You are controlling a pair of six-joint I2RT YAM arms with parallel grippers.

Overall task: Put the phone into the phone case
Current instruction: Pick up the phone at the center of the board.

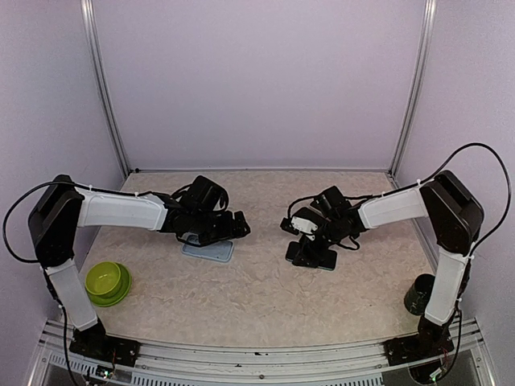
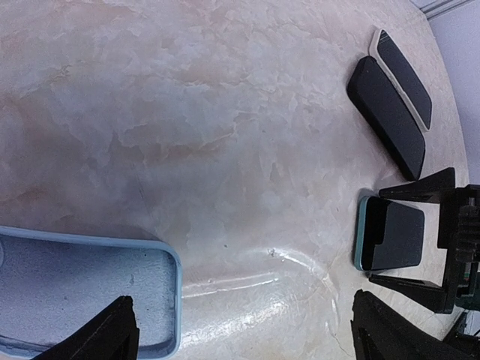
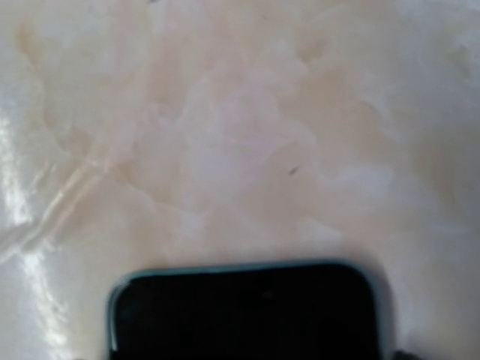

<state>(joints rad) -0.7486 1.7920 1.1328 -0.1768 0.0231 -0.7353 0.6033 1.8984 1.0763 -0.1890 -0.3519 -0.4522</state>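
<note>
one marbled beige tabletop [image 1: 265, 297] bears the phone case [image 1: 216, 252]; lilac walls [image 1: 257, 80] around.

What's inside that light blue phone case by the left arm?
Only its bare lining shows inside the phone case, nothing else. Part of one edge is hidden by a fingertip of the left gripper.

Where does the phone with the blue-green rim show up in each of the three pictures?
Top view: right of centre, the phone lies mostly hidden under the right claw.
Left wrist view: near the right edge, between that claw's black fingers.
Right wrist view: bottom centre, cut off by the edge.
Shared landmark: the marbled table.
</note>
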